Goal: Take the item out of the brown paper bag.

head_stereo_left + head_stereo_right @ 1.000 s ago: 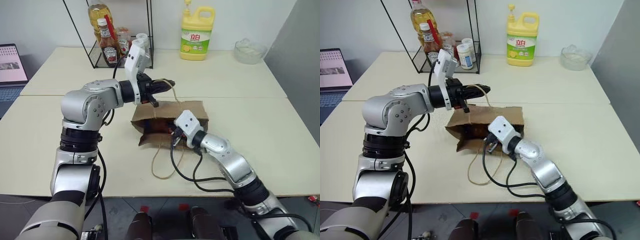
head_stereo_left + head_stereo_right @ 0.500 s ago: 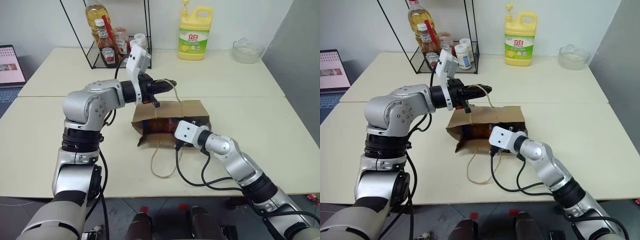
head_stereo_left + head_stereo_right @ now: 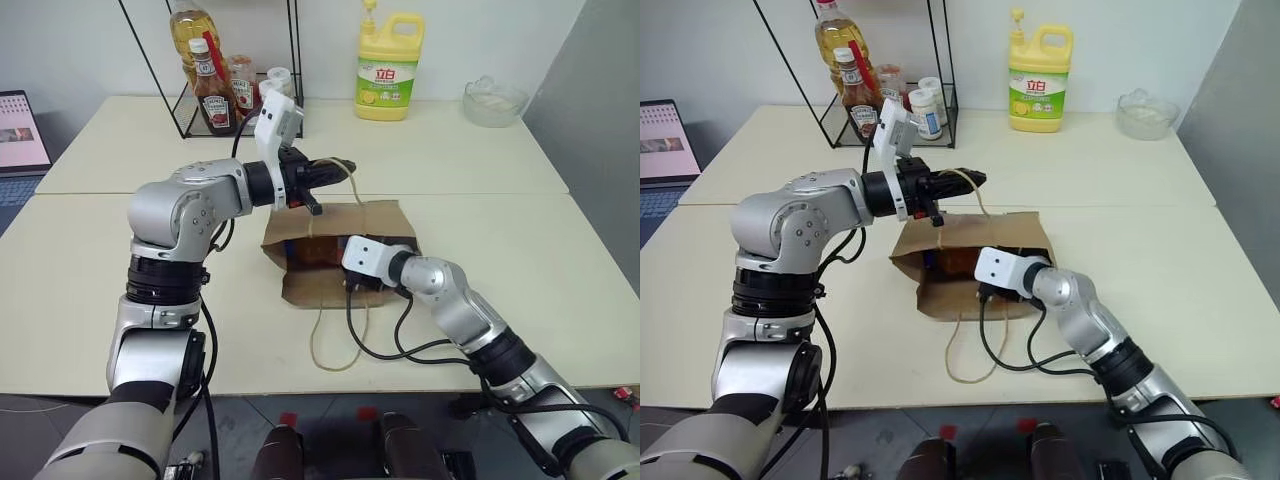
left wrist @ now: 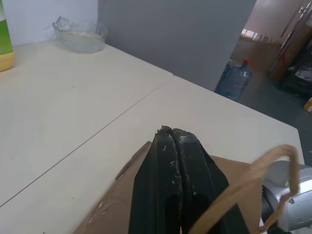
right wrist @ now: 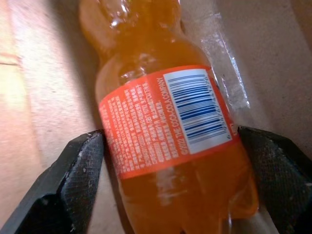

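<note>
The brown paper bag [image 3: 375, 222] lies on its side on the table, mouth toward me. My left gripper [image 3: 345, 165] hovers above it, shut on the bag's upper cord handle [image 4: 253, 180] and holding it up. The other handle loop [image 3: 340, 340] trails on the table in front. My right arm's wrist [image 3: 365, 258] sits at the bag's mouth with its fingers inside. In the right wrist view the item [image 5: 161, 97], an orange drink bottle with an orange label, lies on the bag's inner wall. My right gripper [image 5: 170, 136] is open, one black finger [image 5: 78, 170] on each side of the bottle.
A yellow detergent jug [image 3: 387, 68] and a glass bowl [image 3: 495, 100] stand at the table's back. A black wire rack [image 3: 215, 80] with ketchup and oil bottles is at the back left. A laptop [image 3: 20, 130] sits at the far left.
My right hand has rolled and pushed further into the bag's mouth, and its fingers have opened around the bottle. The left gripper has kept still on the handle.
</note>
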Robot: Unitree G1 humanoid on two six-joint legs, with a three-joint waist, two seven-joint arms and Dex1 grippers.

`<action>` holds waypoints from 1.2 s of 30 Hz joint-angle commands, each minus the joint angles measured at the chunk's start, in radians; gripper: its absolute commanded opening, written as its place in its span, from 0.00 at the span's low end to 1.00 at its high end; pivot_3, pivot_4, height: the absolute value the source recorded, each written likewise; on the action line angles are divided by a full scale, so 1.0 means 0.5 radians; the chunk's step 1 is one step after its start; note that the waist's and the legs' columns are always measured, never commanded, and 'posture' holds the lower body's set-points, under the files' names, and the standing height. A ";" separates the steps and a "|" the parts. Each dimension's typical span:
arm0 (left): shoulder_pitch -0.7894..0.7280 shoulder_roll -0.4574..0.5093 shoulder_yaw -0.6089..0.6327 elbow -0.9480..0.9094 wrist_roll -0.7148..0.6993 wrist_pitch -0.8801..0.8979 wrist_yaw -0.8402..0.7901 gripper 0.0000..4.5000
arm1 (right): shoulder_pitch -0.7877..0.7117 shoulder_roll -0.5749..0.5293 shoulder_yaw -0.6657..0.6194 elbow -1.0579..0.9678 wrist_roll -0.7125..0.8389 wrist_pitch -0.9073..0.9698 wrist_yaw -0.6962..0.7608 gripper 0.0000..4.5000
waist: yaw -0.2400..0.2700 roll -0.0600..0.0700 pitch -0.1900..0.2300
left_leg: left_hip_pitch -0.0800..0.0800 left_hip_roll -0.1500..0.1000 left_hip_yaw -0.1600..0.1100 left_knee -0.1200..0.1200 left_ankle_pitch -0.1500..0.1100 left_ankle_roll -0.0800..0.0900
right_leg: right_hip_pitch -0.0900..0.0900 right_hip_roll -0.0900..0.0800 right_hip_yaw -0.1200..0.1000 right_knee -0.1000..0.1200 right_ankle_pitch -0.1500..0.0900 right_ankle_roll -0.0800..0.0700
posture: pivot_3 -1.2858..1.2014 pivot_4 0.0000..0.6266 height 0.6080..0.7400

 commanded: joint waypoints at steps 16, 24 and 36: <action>-0.017 0.000 0.027 -0.031 0.036 -0.063 0.077 0.00 | 0.095 -0.144 -0.109 -0.261 0.066 -0.399 0.140 0.75 | -0.005 0.000 0.000 | -0.001 0.000 0.000 0.000 0.000 0.000 | 0.000 -0.001 0.000 -0.001 0.000 0.000 | 0.52 0.24 1.00; -0.036 -0.009 -0.003 0.084 0.167 -0.153 0.149 0.00 | 0.179 -0.249 -0.286 -0.562 0.326 -0.449 0.344 0.75 | -0.003 0.000 0.000 | -0.002 0.000 0.000 0.000 0.000 0.000 | -0.001 -0.001 0.000 -0.001 0.000 0.000 | 0.52 0.24 1.00; -0.056 -0.024 0.005 0.175 0.259 -0.228 0.169 0.00 | 0.530 -0.465 -0.817 -1.018 0.909 -0.548 0.512 0.75 | 0.008 0.000 0.000 | -0.003 -0.001 0.000 0.000 0.000 0.000 | -0.001 -0.001 0.000 -0.002 0.000 0.000 | 0.52 0.24 1.00</action>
